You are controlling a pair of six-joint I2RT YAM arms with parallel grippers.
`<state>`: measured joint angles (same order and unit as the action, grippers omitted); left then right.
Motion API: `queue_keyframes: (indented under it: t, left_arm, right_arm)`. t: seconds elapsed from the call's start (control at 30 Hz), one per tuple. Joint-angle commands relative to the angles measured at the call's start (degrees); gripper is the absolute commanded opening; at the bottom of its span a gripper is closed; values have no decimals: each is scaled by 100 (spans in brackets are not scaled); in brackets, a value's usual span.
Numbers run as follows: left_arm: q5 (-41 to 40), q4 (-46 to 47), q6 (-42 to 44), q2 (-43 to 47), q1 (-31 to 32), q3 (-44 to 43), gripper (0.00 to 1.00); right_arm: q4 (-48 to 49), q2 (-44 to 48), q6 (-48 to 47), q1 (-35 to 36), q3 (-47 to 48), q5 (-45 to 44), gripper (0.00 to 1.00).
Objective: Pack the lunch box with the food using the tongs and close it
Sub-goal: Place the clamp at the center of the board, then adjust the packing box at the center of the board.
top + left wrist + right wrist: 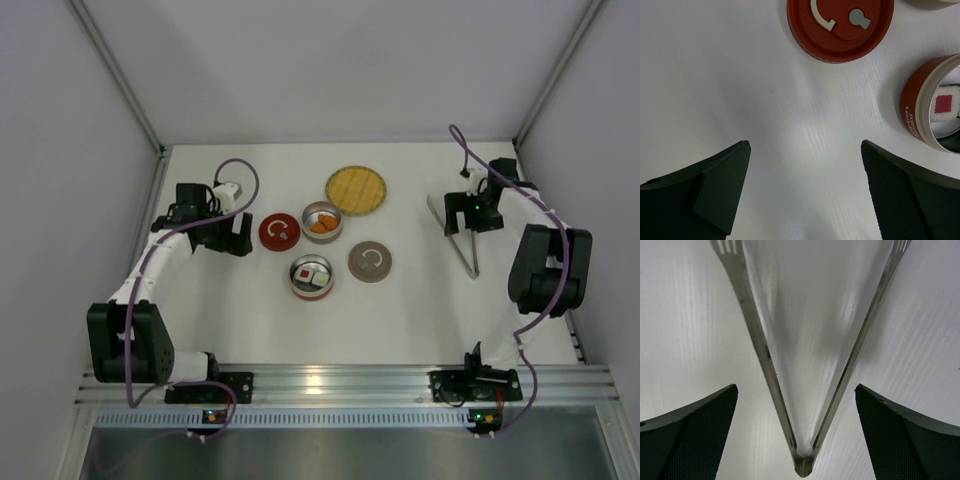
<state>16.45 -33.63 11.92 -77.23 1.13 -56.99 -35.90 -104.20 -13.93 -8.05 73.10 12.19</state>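
The tongs (pixel 804 462) lie flat on the white table as a silver V, its joint toward my right wrist camera. My right gripper (pixel 795 387) is open, a finger on each side of the V, touching neither arm. From above, the right gripper (pixel 462 218) hovers over the tongs (pixel 462 252). One open round lunch box tin (pixel 322 221) holds orange chunks. The other tin (pixel 311 276) holds a white cube with a red top (pixel 945 104). My left gripper (pixel 805 145) is open and empty over bare table, just left of the red lid (pixel 840 25).
A brown lid (pixel 370 261) lies right of the tins and the red lid (pixel 279 231) left of them. A round yellow woven plate (pixel 356 189) sits behind. White walls enclose the table on three sides.
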Motion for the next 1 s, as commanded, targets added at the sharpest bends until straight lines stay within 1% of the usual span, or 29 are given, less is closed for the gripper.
queue_keyframes:
  t: [0.0,0.13,0.23,0.27,0.33,0.37,0.43,0.47,0.5,0.53,0.6,0.63,0.67,0.73,0.77,0.8,0.87,0.9,0.97]
  left_arm:
    - [516,-56,-15,-275,-25,-417,96]
    - [1140,-127,327,-179,-7,-558,95]
    - [1580,-214,565,-3,115,-778,95]
    - [1668,-284,644,15,186,-865,95]
    - [1669,-425,785,41,589,-1119,94]
    - [1643,-443,846,42,921,-1173,93]
    - [1651,-460,917,-2,1257,-1279,91]
    - [1695,-426,969,-37,1415,-1288,90]
    - [1704,-399,1083,-64,1739,-1297,89]
    - [1695,-347,1119,-107,1890,-1297,88]
    - [1686,-206,1215,-301,2258,-1332,86]
    - [1695,-180,1225,-380,2374,-1349,83]
    - [1591,-92,1146,-563,2592,-1437,81]
    - [1397,-109,1041,-836,2822,-1630,78]
    - [1196,-144,979,-994,2927,-1727,74]
    - [1064,-179,839,-1283,3146,-1910,72]
    - [861,-153,628,-1574,3332,-2061,68]
    - [764,-162,418,-1889,3455,-2244,66]
    - [807,-337,137,-2207,3569,-2474,62]
  right_arm:
    - [-197,866,-127,-12,117,677,99]
    - [-487,1393,-162,5,222,1548,99]
    - [-733,1718,-92,233,266,1927,94]
    - [-752,1780,-75,417,223,2015,91]
    - [-708,1833,-4,646,21,2235,87]
    - [-656,1781,31,987,-41,2288,81]
    - [-603,1545,75,1226,-182,2385,75]
    - [-481,1448,136,1419,-226,2402,70]
    - [-392,1342,180,1482,-252,2437,68]
    - [-348,1141,224,1543,-270,2481,67]
    - [-182,982,277,1666,-270,2534,63]
    - [-137,876,303,1702,-244,2561,62]
    - [-102,841,312,1772,-218,2587,59]
    - [-58,762,347,1842,-174,2710,58]
    - [-23,752,382,1886,-191,2754,56]
    - [21,770,417,1886,-226,2867,55]
    - [214,814,557,1904,-419,2930,53]
    - [250,831,585,1913,-480,2982,52]
    - [329,893,602,1913,-639,3018,51]
